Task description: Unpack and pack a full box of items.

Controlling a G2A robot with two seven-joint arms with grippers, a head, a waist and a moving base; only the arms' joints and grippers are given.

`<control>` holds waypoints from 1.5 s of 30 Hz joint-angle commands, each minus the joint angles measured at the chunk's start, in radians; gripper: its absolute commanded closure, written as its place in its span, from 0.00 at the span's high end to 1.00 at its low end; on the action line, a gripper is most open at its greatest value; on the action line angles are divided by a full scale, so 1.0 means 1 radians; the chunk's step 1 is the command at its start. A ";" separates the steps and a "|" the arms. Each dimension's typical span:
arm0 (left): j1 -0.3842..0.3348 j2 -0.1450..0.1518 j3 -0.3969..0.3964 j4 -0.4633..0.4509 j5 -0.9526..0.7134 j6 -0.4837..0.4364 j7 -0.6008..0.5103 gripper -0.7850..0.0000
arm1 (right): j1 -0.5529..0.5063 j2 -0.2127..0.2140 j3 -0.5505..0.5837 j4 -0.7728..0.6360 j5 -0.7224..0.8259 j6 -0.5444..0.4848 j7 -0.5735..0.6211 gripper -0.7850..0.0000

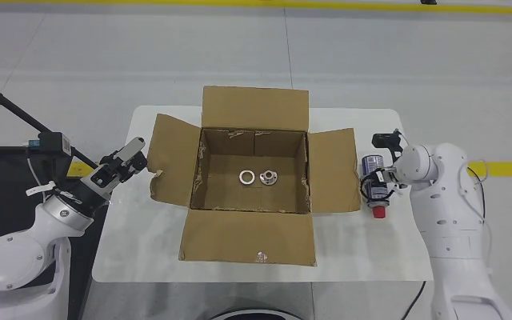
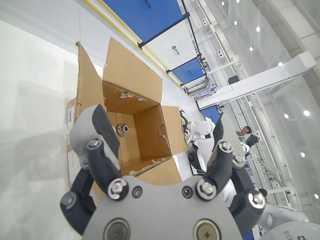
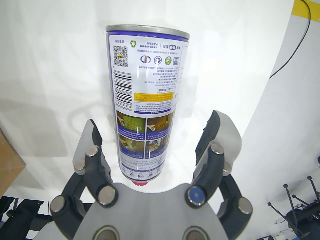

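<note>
An open cardboard box [image 1: 248, 236] stands mid-table with all its flaps spread out. On its floor lie a metal ring [image 1: 247, 176] and a flanged metal part [image 1: 268, 177]; the left wrist view shows that part [image 2: 123, 129] inside the box [image 2: 140, 76]. My left gripper [image 1: 136, 156] hovers open and empty beside the box's left flap, fingers wide apart [image 2: 161, 114]. A blue-and-white spray can [image 3: 145, 83] with a red cap lies on the table to the right of the box [image 1: 370, 166]. My right gripper [image 3: 153, 122] straddles its cap end, open, its pads not pressing the can.
The white table [image 1: 160, 256] has bare room in front of and beside the box. A box corner [image 3: 10, 156] shows close to the right gripper. A black stand [image 1: 32, 124] rises off the table's left side. The table's right edge is close to the can.
</note>
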 commanded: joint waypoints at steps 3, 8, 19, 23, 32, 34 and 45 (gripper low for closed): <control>0.000 0.000 0.000 0.000 0.000 0.000 0.000 1.00 | 0.002 0.001 -0.004 0.004 0.005 0.003 -0.001 0.98; 0.000 0.000 0.000 0.000 0.000 0.000 0.000 1.00 | 0.005 0.002 -0.009 0.009 0.009 0.003 -0.001 1.00; 0.000 0.000 0.000 0.000 0.000 0.000 0.000 1.00 | 0.019 0.007 -0.019 0.004 0.010 0.007 0.007 1.00; 0.000 0.000 0.000 0.000 0.000 0.000 0.000 1.00 | 0.036 0.011 -0.013 -0.023 0.005 0.005 0.018 1.00; 0.000 0.000 0.000 0.000 0.000 0.000 0.000 1.00 | 0.075 0.016 -0.008 -0.189 0.018 -0.001 0.052 1.00; 0.000 0.000 0.000 0.000 0.000 0.000 0.000 1.00 | 0.087 0.015 -0.016 -0.244 0.026 0.001 0.057 1.00; 0.000 0.000 0.000 0.000 0.000 0.000 0.000 1.00 | 0.160 -0.019 -0.160 -0.433 0.290 -0.007 0.009 1.00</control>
